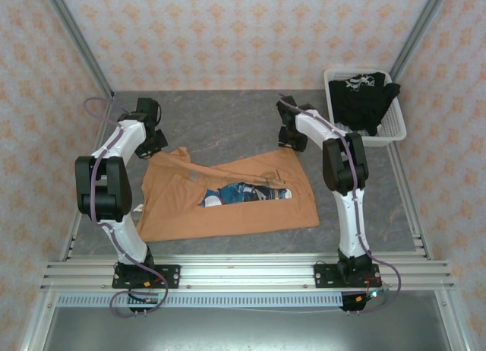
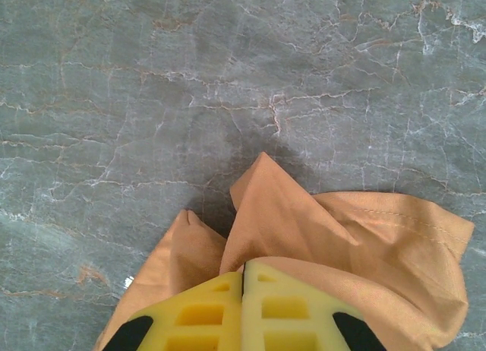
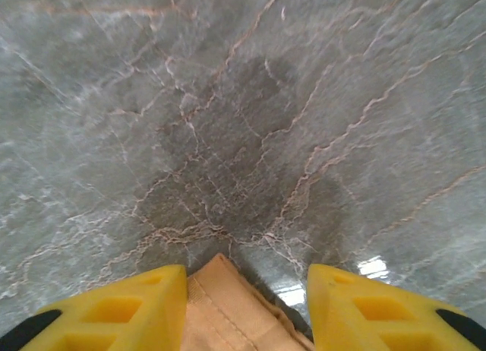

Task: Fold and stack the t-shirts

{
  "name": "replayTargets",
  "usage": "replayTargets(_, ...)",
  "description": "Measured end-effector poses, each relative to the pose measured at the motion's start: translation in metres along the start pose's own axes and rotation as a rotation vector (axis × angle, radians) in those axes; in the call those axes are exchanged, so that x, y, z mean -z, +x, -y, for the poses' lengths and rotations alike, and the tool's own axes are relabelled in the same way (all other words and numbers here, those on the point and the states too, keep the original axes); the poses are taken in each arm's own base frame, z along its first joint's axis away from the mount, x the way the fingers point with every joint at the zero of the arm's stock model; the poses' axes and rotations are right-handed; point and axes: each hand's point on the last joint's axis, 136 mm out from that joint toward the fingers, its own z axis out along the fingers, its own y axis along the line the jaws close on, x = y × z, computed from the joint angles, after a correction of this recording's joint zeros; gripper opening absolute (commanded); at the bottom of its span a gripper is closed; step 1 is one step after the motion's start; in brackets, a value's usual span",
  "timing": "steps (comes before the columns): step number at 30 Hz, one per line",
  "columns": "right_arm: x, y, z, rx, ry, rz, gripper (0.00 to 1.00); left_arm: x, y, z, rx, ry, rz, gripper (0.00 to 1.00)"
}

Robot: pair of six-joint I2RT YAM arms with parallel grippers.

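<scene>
Lying partly folded on the grey marbled tabletop (image 1: 228, 115) — orange t-shirt (image 1: 228, 207), cartoon print (image 1: 244, 192) showing at its middle. Left claw (image 2: 244, 269): fingers pressed together, pinching the shirt's bunched far-left corner. Right claw (image 3: 247, 279): fingers spread, a hemmed orange edge lying between them. Black t-shirt (image 1: 363, 99) — heaped in the white mesh basket (image 1: 395, 129), far-right corner.

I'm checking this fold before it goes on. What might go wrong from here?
The left gripper is shut on the orange t-shirt, but the right gripper stands open around its edge: a lift now would likely drag the shirt askew. The cloth bunches beside the left gripper, so creases may get folded in.
</scene>
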Motion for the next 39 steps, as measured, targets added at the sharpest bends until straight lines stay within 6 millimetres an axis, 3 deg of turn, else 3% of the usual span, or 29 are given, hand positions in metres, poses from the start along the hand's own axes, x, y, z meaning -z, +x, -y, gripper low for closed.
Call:
replayTargets(8, 0.001, -0.002, -0.003, -0.008, -0.007, -0.005, 0.33, -0.004, 0.002, 0.003, 0.002, 0.011, -0.017, 0.00)
replayTargets(11, -0.001, -0.001, -0.003, -0.014, -0.003, -0.010, 0.25, -0.004, 0.002, 0.004, 0.006, 0.014, -0.017, 0.00)
replayTargets(14, -0.001, -0.003, -0.004, -0.021, -0.001, -0.006, 0.09, -0.003, 0.003, 0.007, 0.004, 0.019, -0.016, 0.00)
replayTargets(17, -0.001, -0.004, -0.001, -0.027, 0.018, 0.001, 0.00, -0.001, 0.002, 0.012, 0.001, 0.033, -0.014, 0.00)
replayTargets(21, -0.002, -0.009, 0.009, -0.037, 0.056, 0.024, 0.00, 0.004, -0.002, 0.021, -0.002, 0.064, -0.008, 0.00)
replayTargets(30, 0.008, -0.020, 0.051, -0.094, 0.122, 0.053, 0.00, 0.010, -0.016, 0.052, -0.031, 0.123, 0.019, 0.00)
replayTargets(39, 0.024, -0.012, 0.056, -0.097, 0.094, 0.070, 0.00, 0.011, -0.013, 0.055, -0.039, 0.132, 0.015, 0.00)
